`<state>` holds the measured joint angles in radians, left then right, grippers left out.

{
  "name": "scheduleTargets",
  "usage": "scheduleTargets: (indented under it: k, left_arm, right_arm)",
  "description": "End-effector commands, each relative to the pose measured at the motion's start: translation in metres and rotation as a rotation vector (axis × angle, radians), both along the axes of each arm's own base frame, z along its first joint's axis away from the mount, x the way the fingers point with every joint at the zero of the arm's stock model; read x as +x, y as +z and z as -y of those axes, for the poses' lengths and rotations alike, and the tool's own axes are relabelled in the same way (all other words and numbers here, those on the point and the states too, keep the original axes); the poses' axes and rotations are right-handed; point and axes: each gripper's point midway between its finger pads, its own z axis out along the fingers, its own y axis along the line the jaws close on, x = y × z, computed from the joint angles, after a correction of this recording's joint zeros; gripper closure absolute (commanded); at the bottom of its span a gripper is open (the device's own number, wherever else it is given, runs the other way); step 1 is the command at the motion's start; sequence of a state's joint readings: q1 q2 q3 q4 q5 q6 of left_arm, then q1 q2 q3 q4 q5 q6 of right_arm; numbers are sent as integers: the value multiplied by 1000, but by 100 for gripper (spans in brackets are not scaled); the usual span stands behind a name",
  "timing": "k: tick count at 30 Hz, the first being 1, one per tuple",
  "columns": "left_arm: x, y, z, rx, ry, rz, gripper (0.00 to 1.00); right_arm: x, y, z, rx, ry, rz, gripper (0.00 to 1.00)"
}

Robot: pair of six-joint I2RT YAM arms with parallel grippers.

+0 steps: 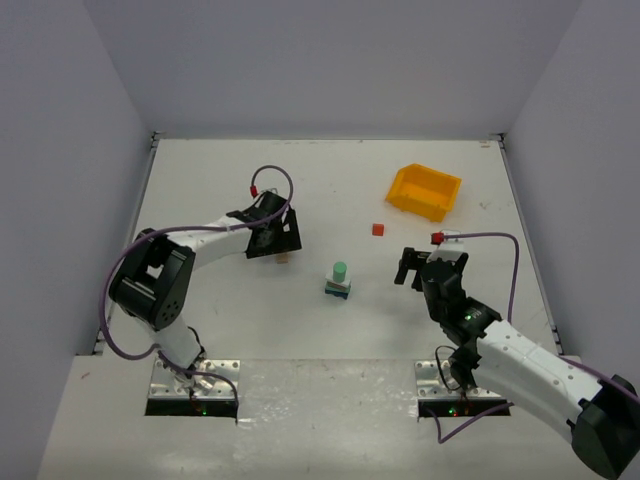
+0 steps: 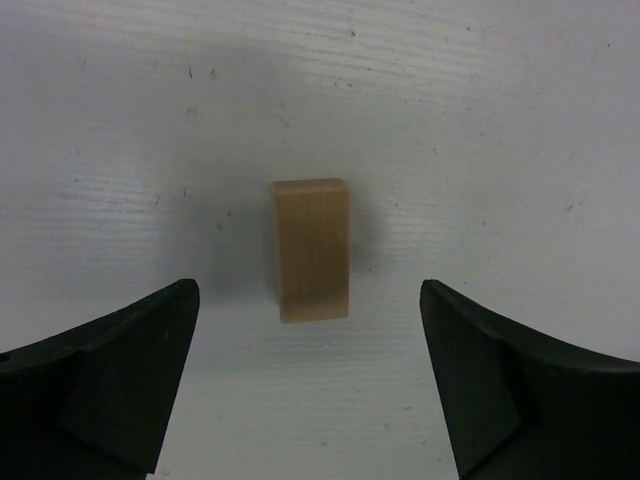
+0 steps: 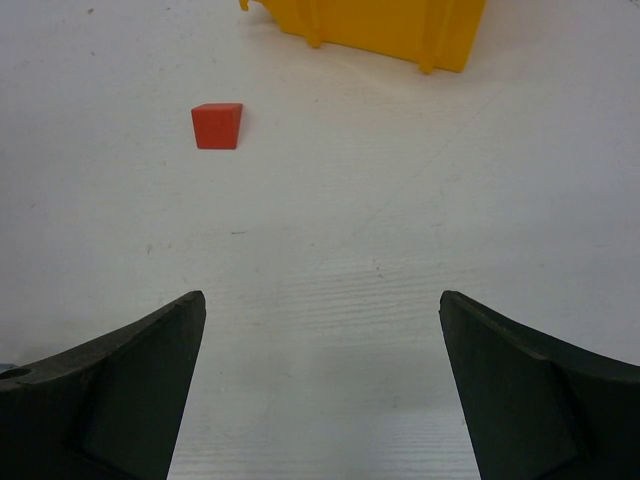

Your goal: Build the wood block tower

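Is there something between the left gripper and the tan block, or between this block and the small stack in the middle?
Nothing visible. The left gripper hangs with jaws open on either side of the tan block, with only bare table between. From the block to the stack, the top view shows free table too.

Table (image 1: 200, 190): bin (image 1: 424, 190), red cube (image 1: 377, 229), tan block (image 2: 312, 250), stack (image 1: 338, 282).
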<state>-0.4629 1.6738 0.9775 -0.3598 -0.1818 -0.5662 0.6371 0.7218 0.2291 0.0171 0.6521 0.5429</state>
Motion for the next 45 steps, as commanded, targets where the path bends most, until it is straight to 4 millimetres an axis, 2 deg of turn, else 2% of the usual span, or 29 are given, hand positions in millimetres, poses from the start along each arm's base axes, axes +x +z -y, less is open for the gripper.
scheduleTargets:
  k: [1,5,9,11,13,17,18,19,20,22,24,28,30,33,36,39,42,43,44,45]
  left_arm:
    - [23,8,1,5,0,61,18]
    - [22,-6,1,21,-5,32,26]
    - [23,-12,1,30,-8,23,27]
    - [23,-16,1,32,-9,16,34]
    - [24,-17,1,29,-9,17,37]
    - [26,-17,4,23,-17,21,57]
    - [26,-16,6,15,-30,20,67]
    - [26,-15,8,12,-38,23,72]
    - [29,-12,10,7,-50,34,81]
    - [32,-3,12,3,-75,55,90]
    - [44,14,19,-6,-113,101,99]
    - [67,61,33,-19,-207,220,100]
    - [76,105,39,-16,-290,331,100]
    - [73,168,65,-62,-545,490,100]
    - [50,227,94,-54,-880,682,100]
    - [10,264,117,-15,-1188,844,100]
    - [-28,282,136,17,-1407,909,100]
    - [-37,283,142,28,-1462,895,100]
    - [-43,293,148,24,-1487,917,100]
    - [-51,284,150,36,-1548,880,100]
  right_arm:
    - [10,20,0,18,-31,50,1]
    - [10,20,0,13,-34,46,1]
    - [10,19,0,13,-33,46,1]
    - [10,19,0,12,-33,44,1]
    - [10,19,0,12,-33,44,1]
    - [10,19,1,15,-35,47,1]
    - [10,20,1,15,-36,48,1]
    - [10,20,1,16,-36,49,1]
    - [10,20,1,17,-35,49,1]
    - [10,20,0,20,-33,50,1]
    - [10,20,-1,23,-29,48,1]
    - [10,20,0,19,-30,47,1]
    - [9,21,0,23,-28,54,1]
    - [9,23,1,25,-29,64,1]
    - [8,25,5,10,-38,74,1]
    - [6,26,9,4,-50,78,1]
    - [4,29,17,-17,-83,82,1]
    - [3,30,22,-28,-103,80,1]
    - [3,32,24,-30,-117,87,1]
    - [2,31,26,-35,-124,80,1]
